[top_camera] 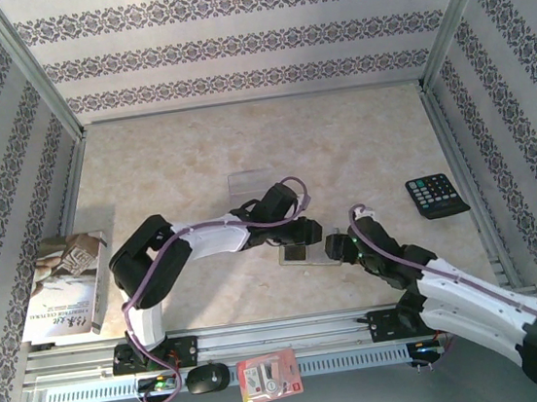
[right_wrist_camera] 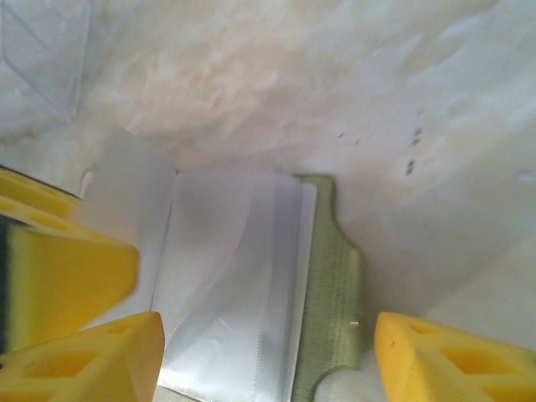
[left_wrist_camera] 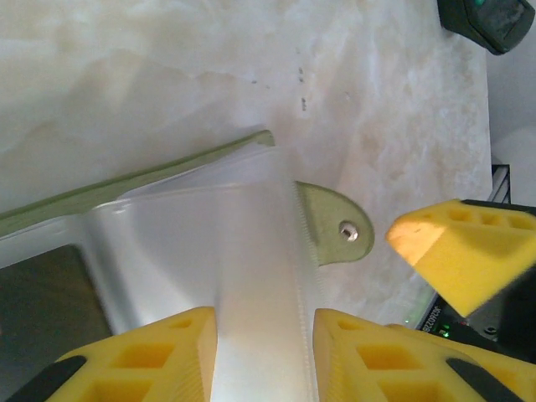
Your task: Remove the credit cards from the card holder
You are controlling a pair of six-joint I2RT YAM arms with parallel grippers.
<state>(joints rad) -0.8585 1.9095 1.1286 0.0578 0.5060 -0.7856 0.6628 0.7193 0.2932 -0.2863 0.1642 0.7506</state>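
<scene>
Beige worktop, patterned walls — card holder lies open near centre, twd near edge. Right gripper spread wide astride its green edge; left gripper half-spread over clear pocket — grip can't tell.

The pale marbled surface carries a book at its left edge; a black calculator at the right; the opened card holder near the middle; a translucent card lies farther back.
</scene>
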